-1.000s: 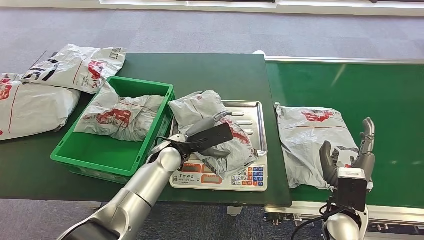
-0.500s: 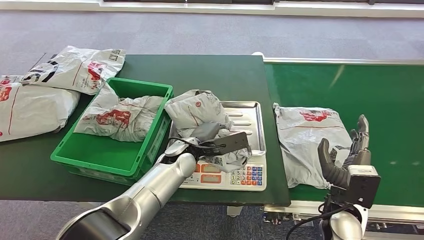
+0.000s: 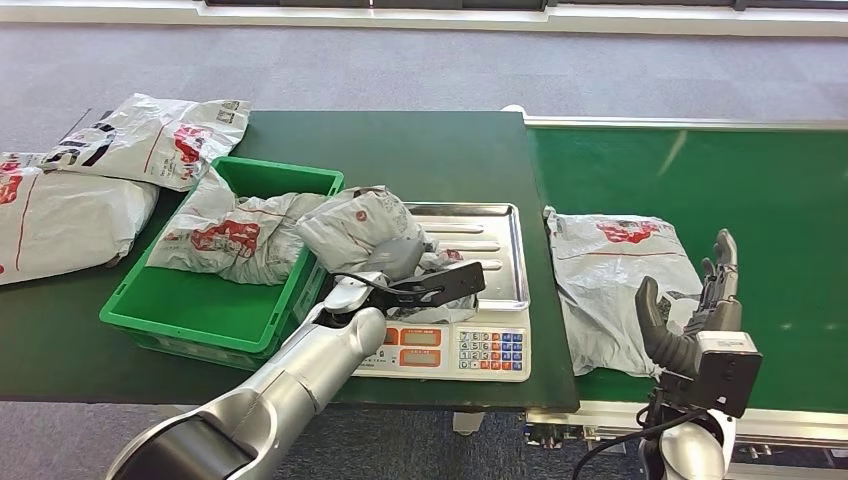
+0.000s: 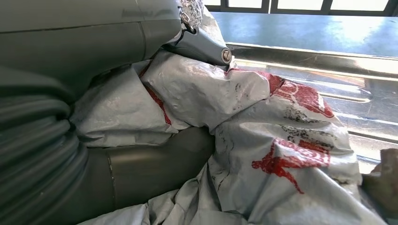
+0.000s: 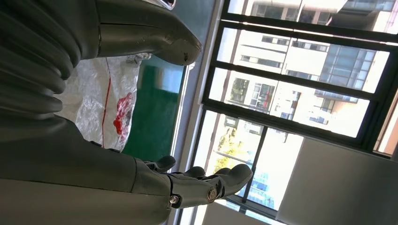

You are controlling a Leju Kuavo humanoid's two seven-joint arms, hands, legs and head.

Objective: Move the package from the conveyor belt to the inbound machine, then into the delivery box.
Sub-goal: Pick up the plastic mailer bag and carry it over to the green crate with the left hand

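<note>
Between scale tray and green bin: crumpled grey package (image 3: 362, 226) w/ red print, held up by left hand (image 3: 405, 277), one end over the bin's near-right rim, other end over the tray. Left hand fingers wrapped round the bag; wrist view shows a finger pressed on top of the plastic and thumb under it, so bag is pinched betw them, wrinkled film (image 4: 281, 140) bulging out past the hand. Silver left arm comes up from bottom left, crossing in front of scale.

Scale (image 3: 450, 345) sits on dark green table (image 3: 420, 150), steel tray (image 3: 495, 250) on top, keypad + display facing robot. Green bin (image 3: 190, 305) just left of scale, touching or nearly; another grey bag (image 3: 235, 235) already lying inside, draped over far-left wall. Two more bags on table further left: one (image 3: 150, 135) behind bin, one (image 3: 65, 215) at left edge.

Right side: green conveyor belt (image 3: 740, 190) butts against table. One flat grey bag (image 3: 615, 275) on belt near the table edge. Right hand (image 3: 700, 310) hovers at near edge of that bag, fingers upright and spread, thumb (image 5: 155, 42) apart from fingers (image 5: 211, 183), holding nothing. Grey carpet floor (image 3: 400, 60) beyond
</note>
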